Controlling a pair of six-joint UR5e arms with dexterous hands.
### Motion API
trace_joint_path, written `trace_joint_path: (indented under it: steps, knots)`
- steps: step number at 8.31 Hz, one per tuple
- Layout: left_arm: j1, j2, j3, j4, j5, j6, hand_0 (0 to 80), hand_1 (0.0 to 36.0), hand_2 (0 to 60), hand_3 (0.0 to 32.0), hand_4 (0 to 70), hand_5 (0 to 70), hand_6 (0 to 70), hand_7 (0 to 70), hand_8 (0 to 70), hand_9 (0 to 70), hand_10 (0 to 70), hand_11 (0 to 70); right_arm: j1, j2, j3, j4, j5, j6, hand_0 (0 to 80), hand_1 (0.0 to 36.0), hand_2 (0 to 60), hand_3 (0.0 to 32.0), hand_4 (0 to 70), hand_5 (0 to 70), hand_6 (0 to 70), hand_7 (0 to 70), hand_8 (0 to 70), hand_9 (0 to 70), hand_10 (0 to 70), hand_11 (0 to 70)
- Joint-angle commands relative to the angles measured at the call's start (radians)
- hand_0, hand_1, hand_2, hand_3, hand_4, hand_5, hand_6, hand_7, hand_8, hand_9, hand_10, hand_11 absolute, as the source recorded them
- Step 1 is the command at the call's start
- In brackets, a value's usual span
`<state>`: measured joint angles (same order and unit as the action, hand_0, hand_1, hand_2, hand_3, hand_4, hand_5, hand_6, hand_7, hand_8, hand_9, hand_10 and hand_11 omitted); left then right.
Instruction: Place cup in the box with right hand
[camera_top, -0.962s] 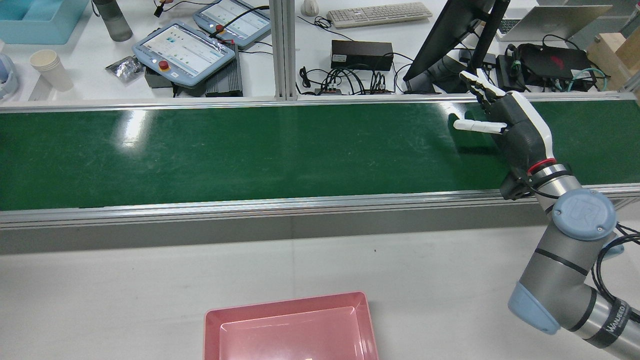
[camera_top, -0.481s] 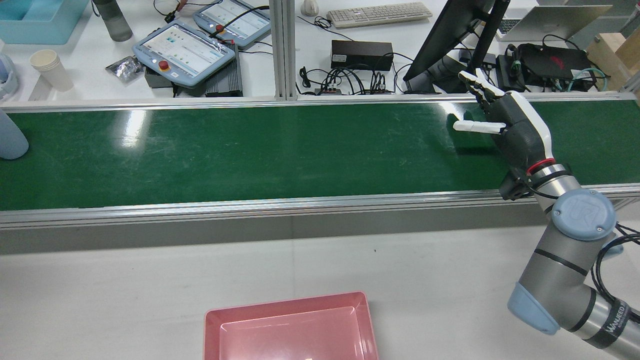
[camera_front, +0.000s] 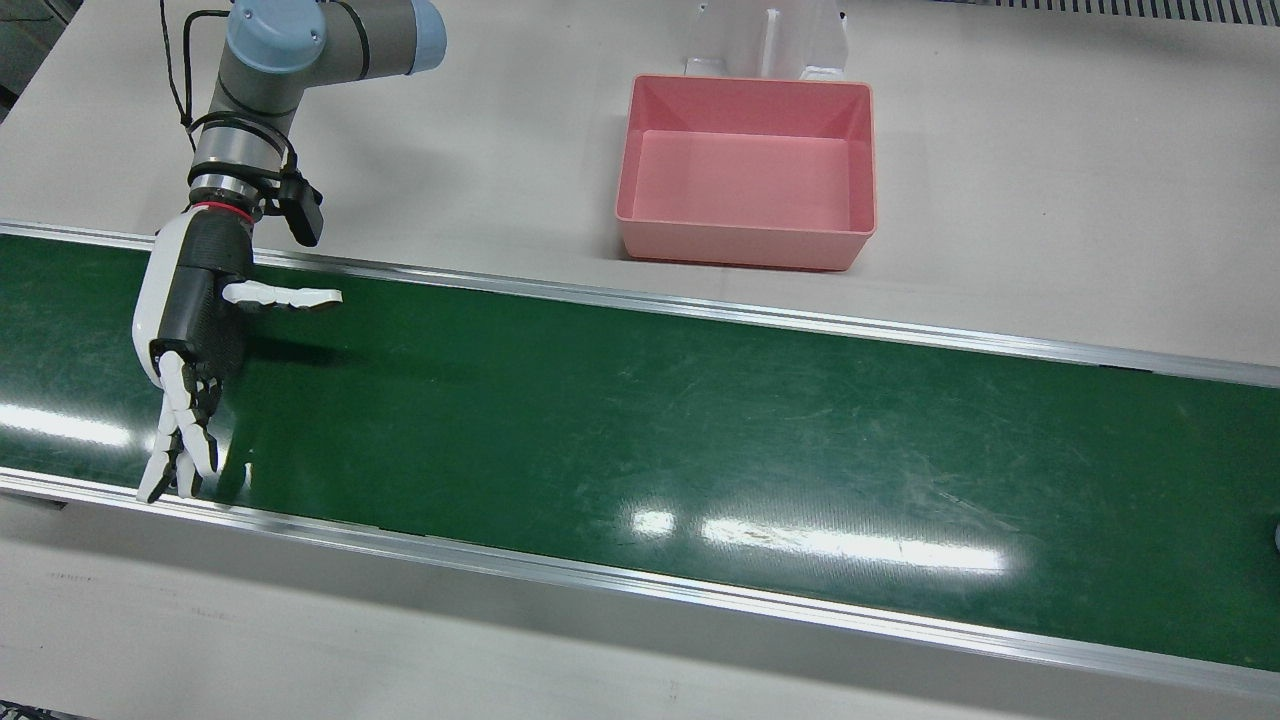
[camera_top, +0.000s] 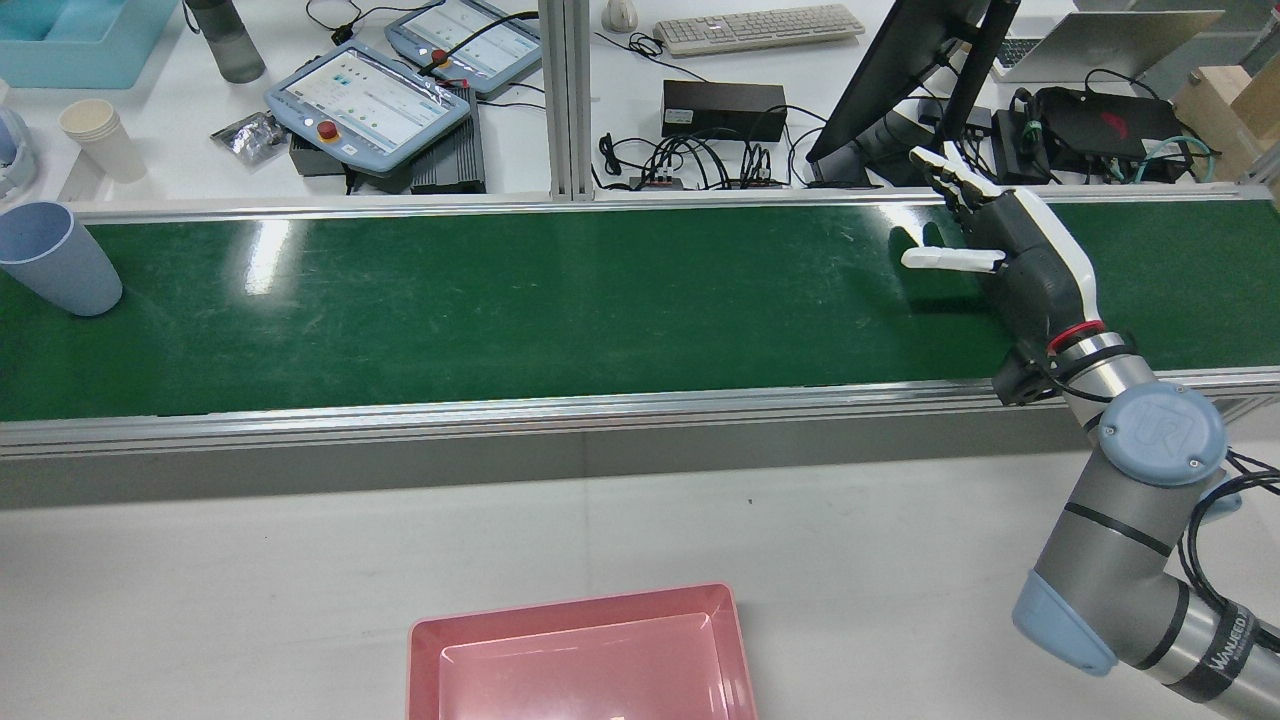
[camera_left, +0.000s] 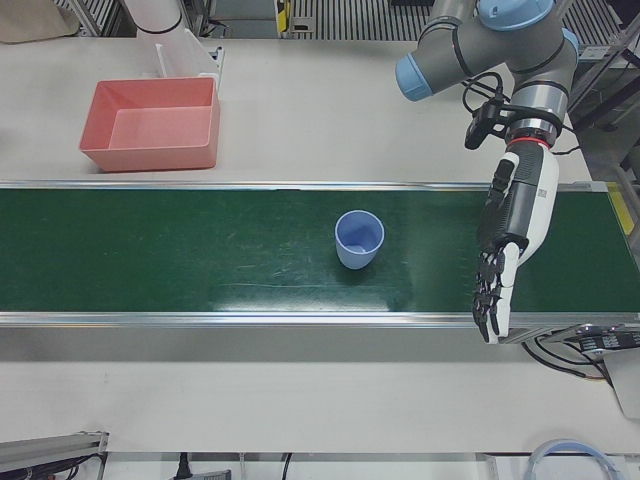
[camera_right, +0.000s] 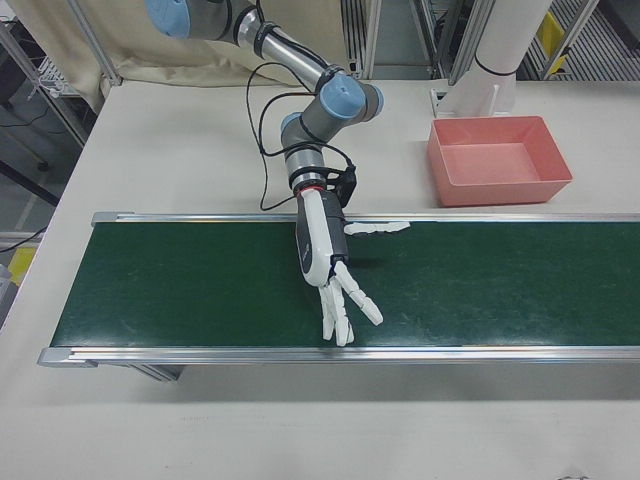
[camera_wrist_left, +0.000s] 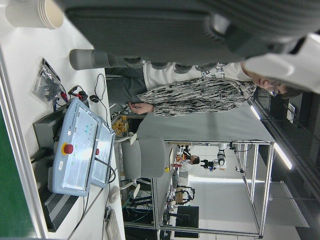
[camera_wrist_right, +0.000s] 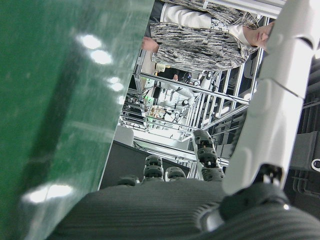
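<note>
the blue cup (camera_top: 55, 258) stands upright, mouth up, on the green conveyor belt (camera_top: 560, 310), at the far left end of the rear view and well apart from the right robot hand (camera_top: 1010, 250); in the left-front view the cup sits mid-width on the belt, touching nothing; the left robot hand (camera_left: 515, 225) hangs over the belt near the cup, on the side away from the pink box (camera_front: 745, 245), its fingers stretched out toward the operators' rail and holding nothing.

the right robot hand is over the other end of the belt, palm side-on, its fingers (camera_front: 180, 440) spread and straight, reaching to the rail on the operators' side, with the thumb (camera_right: 378, 228) stuck out sideways along the belt; it grips nothing.

the pink box rests on the pale worktop (camera_top: 700, 520) on the robot's side of the belt, apart from the rail, roughly between the 2 arms; beyond the belt lie 2 teach pendants (camera_top: 365, 100) and a stack of paper cups (camera_top: 100, 140); both hand views catch a person in a patterned top (camera_wrist_right: 200, 45).
</note>
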<state>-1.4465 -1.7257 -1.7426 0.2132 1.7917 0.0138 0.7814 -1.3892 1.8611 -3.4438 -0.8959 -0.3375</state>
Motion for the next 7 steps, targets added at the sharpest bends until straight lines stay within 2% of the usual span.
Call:
trace_joint_path:
  steps: [1, 7]
  knots:
    - [0.000, 0.000, -0.001, 0.000, 0.000, 0.000, 0.0, 0.0, 0.0, 0.0, 0.0, 0.0, 0.0, 0.0, 0.0, 0.0, 0.0, 0.0, -0.004, -0.001, 0.001, 0.000, 0.000, 0.002, 50.7, 19.3, 2.3, 0.0, 0.0, 6.7, 2.6, 2.1, 6.3, 9.1, 0.0, 0.0]
    - [0.000, 0.000, -0.002, 0.002, 0.000, 0.000, 0.0, 0.0, 0.0, 0.0, 0.0, 0.0, 0.0, 0.0, 0.0, 0.0, 0.0, 0.0, -0.004, 0.010, 0.012, 0.000, 0.000, 0.000, 50.7, 19.4, 3.0, 0.0, 0.0, 6.7, 3.2, 4.3, 6.3, 9.3, 0.0, 0.0]
